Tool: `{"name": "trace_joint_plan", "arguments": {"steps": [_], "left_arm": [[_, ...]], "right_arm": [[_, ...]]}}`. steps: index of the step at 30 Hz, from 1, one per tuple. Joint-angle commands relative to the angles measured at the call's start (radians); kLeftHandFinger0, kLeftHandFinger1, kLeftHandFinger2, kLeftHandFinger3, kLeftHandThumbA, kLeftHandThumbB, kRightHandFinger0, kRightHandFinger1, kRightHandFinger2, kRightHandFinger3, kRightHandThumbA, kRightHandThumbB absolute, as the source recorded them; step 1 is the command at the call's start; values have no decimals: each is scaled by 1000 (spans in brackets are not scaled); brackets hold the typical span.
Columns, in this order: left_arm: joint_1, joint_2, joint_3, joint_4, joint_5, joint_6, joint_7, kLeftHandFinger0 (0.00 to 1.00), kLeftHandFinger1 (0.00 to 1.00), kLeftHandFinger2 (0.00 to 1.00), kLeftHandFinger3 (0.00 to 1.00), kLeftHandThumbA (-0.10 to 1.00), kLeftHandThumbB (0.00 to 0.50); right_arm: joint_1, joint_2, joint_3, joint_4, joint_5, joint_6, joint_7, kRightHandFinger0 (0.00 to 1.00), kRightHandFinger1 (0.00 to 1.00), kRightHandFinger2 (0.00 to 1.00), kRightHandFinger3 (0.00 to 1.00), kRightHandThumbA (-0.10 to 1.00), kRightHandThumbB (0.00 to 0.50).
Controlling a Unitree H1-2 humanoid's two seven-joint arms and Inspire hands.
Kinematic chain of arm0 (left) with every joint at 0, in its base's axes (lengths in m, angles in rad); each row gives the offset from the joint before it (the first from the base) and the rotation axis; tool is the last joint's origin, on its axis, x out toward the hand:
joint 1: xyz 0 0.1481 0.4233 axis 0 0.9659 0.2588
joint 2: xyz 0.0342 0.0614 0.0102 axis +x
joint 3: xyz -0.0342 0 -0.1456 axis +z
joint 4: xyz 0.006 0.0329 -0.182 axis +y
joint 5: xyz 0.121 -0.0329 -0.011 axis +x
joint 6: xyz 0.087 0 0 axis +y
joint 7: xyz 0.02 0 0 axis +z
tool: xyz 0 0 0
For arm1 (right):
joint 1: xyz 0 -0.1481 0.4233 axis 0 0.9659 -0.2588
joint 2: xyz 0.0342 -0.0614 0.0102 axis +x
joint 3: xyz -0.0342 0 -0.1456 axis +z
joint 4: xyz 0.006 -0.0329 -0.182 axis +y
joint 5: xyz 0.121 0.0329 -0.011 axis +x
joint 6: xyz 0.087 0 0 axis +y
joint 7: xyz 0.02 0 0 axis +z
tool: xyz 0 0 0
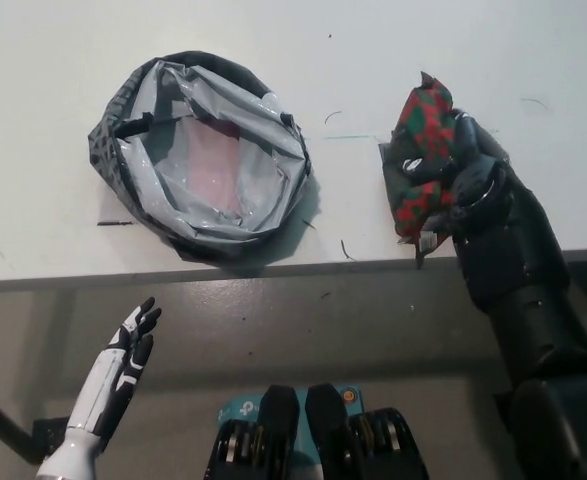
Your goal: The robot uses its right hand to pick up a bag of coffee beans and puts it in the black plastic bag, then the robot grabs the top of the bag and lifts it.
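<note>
Down below the table edge, at the lower left, the white left hand (128, 350) hangs over the grey floor with its fingers spread and nothing in it, well apart from everything on the tabletop. Up at the table's near edge on the right, the black right hand (451, 178) has its fingers open at the bag of coffee beans (421, 160), a crumpled red-and-green patterned pack that stands partly upright, its lower corner close to the table's rim; I cannot tell whether it is touching the surface. Across a bare stretch of the white table (53, 60), to the left, the black plastic bag (201, 155) sits with its mouth open and rim rolled down, showing a glossy grey lining and a faint pinkish patch inside. A few thin dark marks dot the tabletop between the two bags.
</note>
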Motion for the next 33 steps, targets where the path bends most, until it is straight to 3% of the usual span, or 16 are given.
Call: {"name": "trace_joint_plan", "arguments": {"steps": [1,3,4,5,6,7,9,11,12,15,18,22,25,29,32,33], "left_arm": [[-34,19,14,-19,15,-33,9,1000,1000,1000,1000,1000,217],[-35,22,15,-21,15,-33,7,1000,1000,1000,1000,1000,215],[-39,22,14,-18,15,-37,7,1000,1000,1000,1000,1000,213],[-43,22,14,-16,18,-41,8,1000,1000,1000,1000,1000,208],[-43,22,13,-17,16,-40,7,1000,1000,1000,1000,1000,208],[-41,22,13,-19,12,-33,4,1000,1000,1000,1000,1000,216],[-41,23,13,-22,13,-30,3,1000,1000,1000,1000,1000,215],[-38,23,13,-23,14,-31,5,1000,1000,1000,1000,1000,212],[-36,23,13,-24,15,-31,5,1000,1000,1000,1000,1000,208],[-36,21,10,-13,16,-42,7,1000,1000,1000,1000,1000,201],[-33,19,10,-14,18,-35,8,1000,1000,1000,1000,1000,199],[-27,16,8,-23,24,-24,10,1000,1000,1000,1000,1000,182],[-27,14,9,-18,23,-28,13,1000,1000,1000,1000,1000,172],[-32,14,8,-7,23,-33,13,1000,1000,1000,1000,1000,175],[-30,13,9,-8,20,-28,12,1000,1000,1000,1000,1000,167],[-29,12,10,-8,19,-28,14,1000,1000,1000,1000,1000,165]], "right_arm": [[-13,35,-107,81,299,-57,14,1000,1000,1000,1000,921,408],[-15,46,-189,80,388,-68,-25,1000,1000,1000,1000,778,396],[-20,48,-207,86,397,-70,-58,848,1000,1000,1000,607,320],[-28,46,-220,111,395,-92,-117,213,461,646,1000,207,271],[-27,45,-212,120,377,-107,-159,9,121,450,1000,107,286],[-17,45,-181,124,335,-145,-228,0,112,367,763,-92,260],[2,49,-190,118,352,-224,-270,0,108,352,261,-100,186],[6,50,-204,127,386,-264,-286,11,362,683,514,-100,178],[8,53,-228,128,417,-287,-300,11,441,767,769,-100,180],[9,56,-298,117,519,-350,-283,63,440,794,904,-100,166],[-4,56,-351,124,591,-358,-251,2,384,812,863,-100,170],[-10,69,-439,93,715,-355,-187,0,332,793,573,-100,186],[-37,81,-551,87,841,-316,-166,0,313,800,598,-100,176],[-65,78,-651,90,954,-260,-117,0,243,772,856,-100,136],[-76,72,-690,95,999,-213,-85,0,96,655,765,-100,117],[-81,70,-713,98,1029,-200,-63,0,69,646,629,-100,124]]}}
